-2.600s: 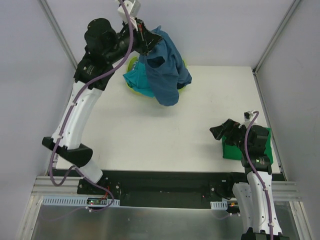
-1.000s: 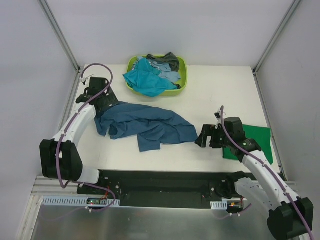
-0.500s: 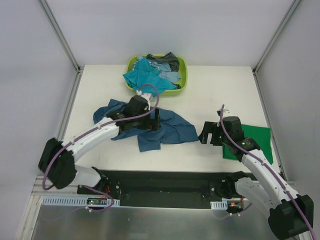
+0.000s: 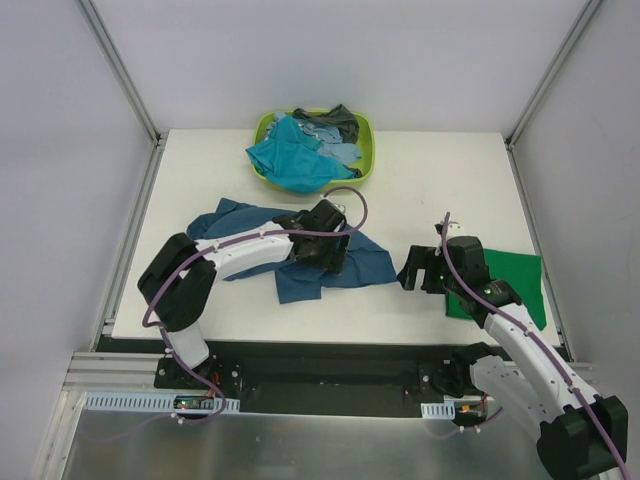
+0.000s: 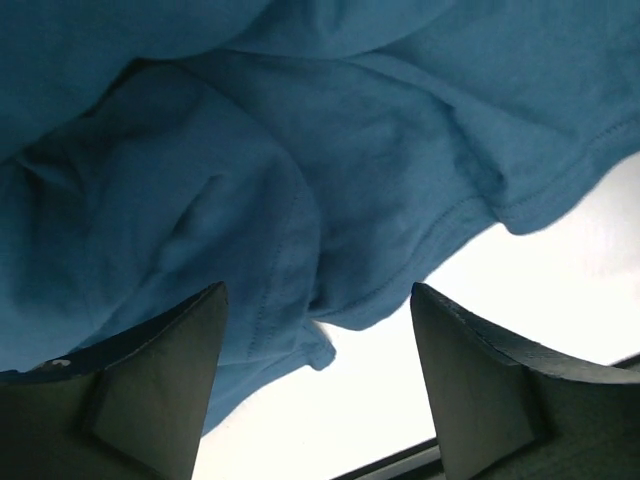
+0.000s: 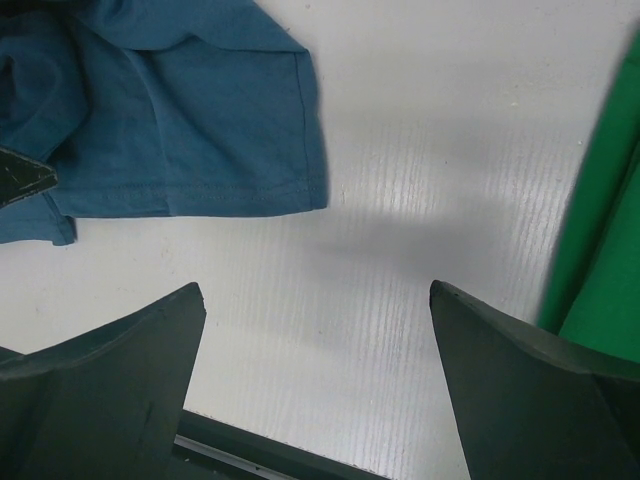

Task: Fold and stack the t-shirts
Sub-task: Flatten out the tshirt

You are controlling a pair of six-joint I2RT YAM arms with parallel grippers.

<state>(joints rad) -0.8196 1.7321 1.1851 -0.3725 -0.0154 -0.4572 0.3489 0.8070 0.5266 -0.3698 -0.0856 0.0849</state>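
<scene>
One bare table strip (image 6: 400,200) separates dark blue shirt (image 6: 200,120) from right tool (image 6: 317,292).

No legible text or markings anywhere

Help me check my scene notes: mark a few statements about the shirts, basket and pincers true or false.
1. The dark blue shirt lies crumpled on the table, outside the basket. True.
2. The bright green shirt is in the basket. False: it lies on the table beside the right arm.
3. The right pincer grips the dark blue shirt. False: its jaws stand open over bare table, near that shirt's hem.
4. The left pincer is over the dark blue shirt. True.
5. The basket is empty. False: it holds a teal shirt, light blue cloth and dark grey cloth.
</scene>
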